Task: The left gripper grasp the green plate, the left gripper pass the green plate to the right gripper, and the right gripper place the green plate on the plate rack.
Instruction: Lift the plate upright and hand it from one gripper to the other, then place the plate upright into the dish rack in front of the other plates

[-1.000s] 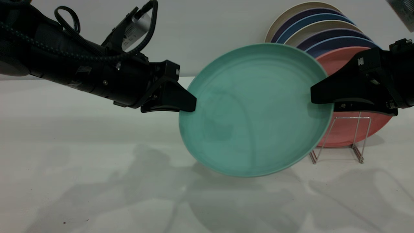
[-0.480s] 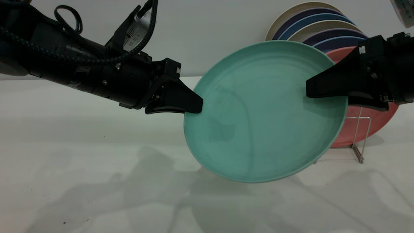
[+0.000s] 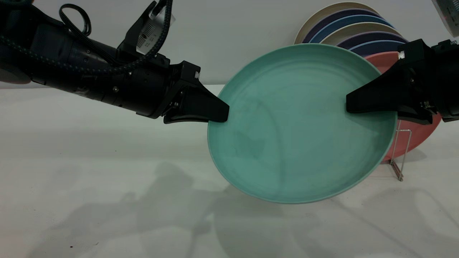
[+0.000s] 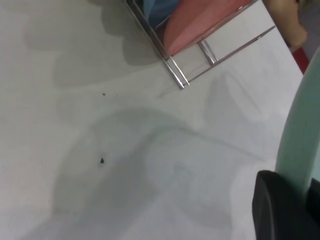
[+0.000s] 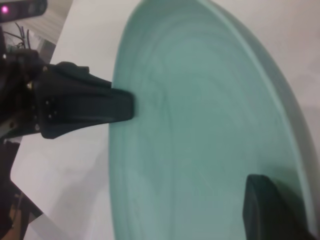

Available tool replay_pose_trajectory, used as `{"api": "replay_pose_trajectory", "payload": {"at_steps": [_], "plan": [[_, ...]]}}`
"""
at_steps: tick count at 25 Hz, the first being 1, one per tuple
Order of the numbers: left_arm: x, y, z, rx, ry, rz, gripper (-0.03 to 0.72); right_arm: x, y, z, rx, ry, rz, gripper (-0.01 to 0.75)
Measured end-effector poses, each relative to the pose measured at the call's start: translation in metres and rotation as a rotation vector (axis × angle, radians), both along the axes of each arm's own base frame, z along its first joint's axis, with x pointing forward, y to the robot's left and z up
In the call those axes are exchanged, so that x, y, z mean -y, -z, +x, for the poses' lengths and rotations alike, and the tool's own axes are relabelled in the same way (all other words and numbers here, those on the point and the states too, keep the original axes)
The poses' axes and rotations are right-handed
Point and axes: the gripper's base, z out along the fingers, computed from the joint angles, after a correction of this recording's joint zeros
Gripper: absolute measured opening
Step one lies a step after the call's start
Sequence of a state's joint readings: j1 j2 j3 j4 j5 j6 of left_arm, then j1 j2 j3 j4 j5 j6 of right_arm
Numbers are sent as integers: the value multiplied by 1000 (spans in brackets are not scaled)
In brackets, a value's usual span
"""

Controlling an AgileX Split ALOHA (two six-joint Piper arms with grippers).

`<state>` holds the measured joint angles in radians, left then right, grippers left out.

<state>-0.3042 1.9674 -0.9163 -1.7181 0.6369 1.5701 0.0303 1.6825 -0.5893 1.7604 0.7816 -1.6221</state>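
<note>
Two grippers pinched the green plate [image 3: 301, 125] at opposite edges, holding it tilted in the air above the white table [image 3: 89, 186]. The left gripper [image 3: 218, 115] clamped its left rim; the right gripper [image 3: 353, 104] clamped its right rim. Behind, at far right, the plate rack [image 3: 400, 157] held a pink plate [image 3: 423, 134] and blue plates [image 3: 358, 27].

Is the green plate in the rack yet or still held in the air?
In the air: green plate gripped at opposite rims by left tool and right tool.
</note>
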Motion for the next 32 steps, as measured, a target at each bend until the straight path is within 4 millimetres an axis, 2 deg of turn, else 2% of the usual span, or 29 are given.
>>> {"api": "replay_pose_trajectory", "payload": {"at_steps": [3, 9, 11, 13, 17, 21, 24, 27, 32], "plan": [[1, -3, 0, -1, 3, -28, 106, 0, 0, 0, -1, 2, -3, 85], [-1, -21, 0, 62, -6, -10, 448, -1, -1, 0, 16, -15, 7, 71], [-3, -28, 0, 93, -14, 25, 535, -1, -1, 0, 20, -19, 6, 71], [-6, -34, -1, 111, -24, 69, 590, -1, -1, 0, 27, -24, 2, 71], [-12, -44, -6, 115, -5, 148, 600, -1, -1, 0, 90, -68, -37, 71], [-21, -45, -11, 70, 35, 189, 582, -2, -1, -2, 221, -189, -129, 71], [-42, -42, -5, 26, -23, 216, 577, -2, -3, -9, 345, -367, -247, 70], [-71, -40, 3, -10, -105, 240, 576, 1, -12, -15, 435, -473, -370, 70], [-108, -40, 11, -37, -224, 245, 576, 9, -41, -16, 563, -592, -583, 70]]}}
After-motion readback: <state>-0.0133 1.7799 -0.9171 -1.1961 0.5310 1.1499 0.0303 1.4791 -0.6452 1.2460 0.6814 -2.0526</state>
